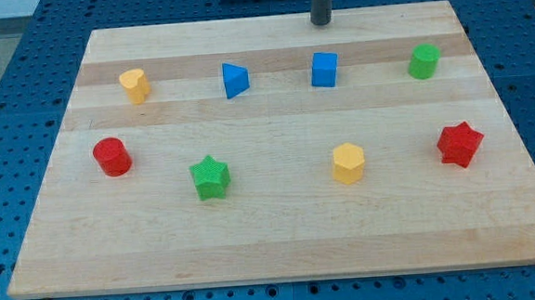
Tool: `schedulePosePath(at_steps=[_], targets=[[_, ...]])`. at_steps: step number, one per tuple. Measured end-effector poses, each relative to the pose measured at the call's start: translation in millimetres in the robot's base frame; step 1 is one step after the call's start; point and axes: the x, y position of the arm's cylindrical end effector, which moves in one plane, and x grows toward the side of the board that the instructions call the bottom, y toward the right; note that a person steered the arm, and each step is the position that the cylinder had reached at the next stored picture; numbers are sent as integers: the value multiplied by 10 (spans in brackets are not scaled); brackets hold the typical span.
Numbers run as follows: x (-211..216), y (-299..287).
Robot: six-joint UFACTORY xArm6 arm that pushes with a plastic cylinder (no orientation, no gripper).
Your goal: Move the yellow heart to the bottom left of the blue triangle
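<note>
sitting far left of my tip [321, 22], yellow heart [134, 85].

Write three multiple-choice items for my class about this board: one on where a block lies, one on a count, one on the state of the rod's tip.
1. Where is the yellow heart relative to the blue triangle?
A. to the view's left
B. to the view's right
C. on top of it

2. How many red blocks are on the wooden board?
A. one
B. two
C. four

3. What is my tip touching?
A. the blue cube
B. the green star
C. no block

Answers:
1 A, the heart sits left of the triangle in the same row.
2 B, there is a red cylinder and a red star.
3 C, the tip stands near the board's top edge, apart from and above the blue cube.
</note>
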Motion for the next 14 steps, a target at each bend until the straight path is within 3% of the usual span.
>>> schedulePosePath(at_steps=[1,2,3,4,5,6,7,8,9,10,11,13,14], targets=[[0,-76],[96,-715],[595,-1455],[711,-1861],[565,-2365],[813,-2965],[1009,-2926],[1012,-2247],[888,-2255],[649,-3034],[1158,-3304],[1296,-2520],[1296,-2516]])
